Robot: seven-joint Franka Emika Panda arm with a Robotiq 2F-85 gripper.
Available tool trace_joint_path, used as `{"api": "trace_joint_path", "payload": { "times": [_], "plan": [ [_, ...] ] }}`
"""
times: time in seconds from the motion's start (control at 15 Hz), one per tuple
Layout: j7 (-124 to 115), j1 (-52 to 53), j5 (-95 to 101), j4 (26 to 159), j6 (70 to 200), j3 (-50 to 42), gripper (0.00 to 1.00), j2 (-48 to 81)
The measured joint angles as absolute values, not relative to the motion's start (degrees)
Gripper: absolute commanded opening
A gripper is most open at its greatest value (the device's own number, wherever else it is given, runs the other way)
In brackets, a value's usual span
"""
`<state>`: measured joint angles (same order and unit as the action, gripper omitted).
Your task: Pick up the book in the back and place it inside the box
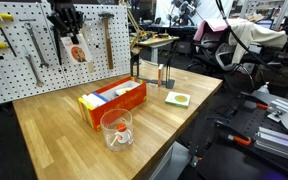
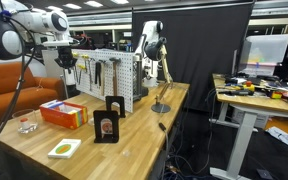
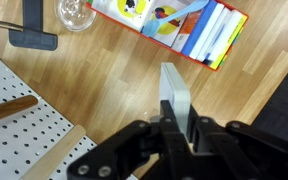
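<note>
Beneath the jaws, the wooden desk [image 1: 54, 140]. On it, below and ahead of the jaws, the box [image 1: 112, 102]. Clamped between the jaws, raised clear of the desk, the book [image 1: 77, 52], hanging upright. Just beside the box, a clear cup [image 1: 116, 128].

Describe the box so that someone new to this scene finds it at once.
On the wooden table in front of the pegboard, the box lies near the middle. It is long and orange-red with yellow edging, unlike the clear plastic cup beside it and the flat green-and-white pad.
</note>
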<state>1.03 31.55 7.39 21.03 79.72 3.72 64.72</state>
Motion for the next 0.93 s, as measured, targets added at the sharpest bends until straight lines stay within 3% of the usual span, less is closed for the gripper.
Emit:
{"api": "trace_joint_path", "payload": {
  "times": [0.13,0.2,0.8,0.87,0.93],
  "plan": [
    [-2.76,31.86,6.73,21.0,78.26,3.72,0.04,64.31],
    [-4.47,32.04,6.36,20.99,77.84,3.73,0.14,63.97],
    [-7.19,32.26,5.98,20.98,77.81,3.74,0.14,63.22],
    [-7.19,32.26,5.98,20.98,77.81,3.74,0.04,63.22],
    [-7.2,32.26,5.98,20.98,77.81,3.74,0.04,63.22]
  ]
}}
